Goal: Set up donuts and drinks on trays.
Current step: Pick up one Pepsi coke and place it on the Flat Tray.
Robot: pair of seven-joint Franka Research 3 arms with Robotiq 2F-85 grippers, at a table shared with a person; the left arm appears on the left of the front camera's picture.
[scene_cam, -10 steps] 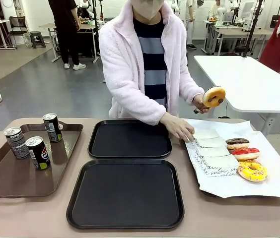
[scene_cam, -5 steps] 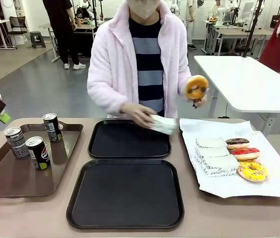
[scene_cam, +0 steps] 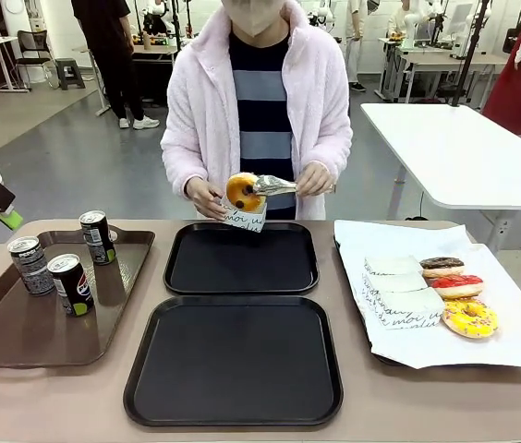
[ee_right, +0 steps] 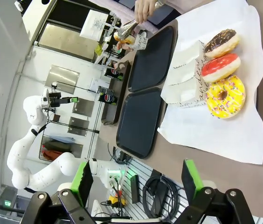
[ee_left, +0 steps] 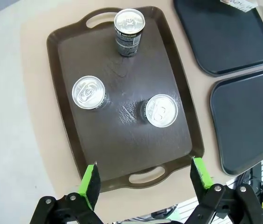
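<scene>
Black trays are bare; the person sleeves an orange donut over the far one. Both the left gripper and right gripper stand spread. Next, likely: left gripper lowers onto a can.

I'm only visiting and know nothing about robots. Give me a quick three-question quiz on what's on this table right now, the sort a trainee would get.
1. How many soda cans stand on the brown tray?
2. True or false: a donut already lies on one of the black trays.
3. What colour is the glaze on the donut gripped by the person's tongs? A orange, B yellow, C red.

Key: 1. Three. 2. False, both are bare. 3. A.
</scene>
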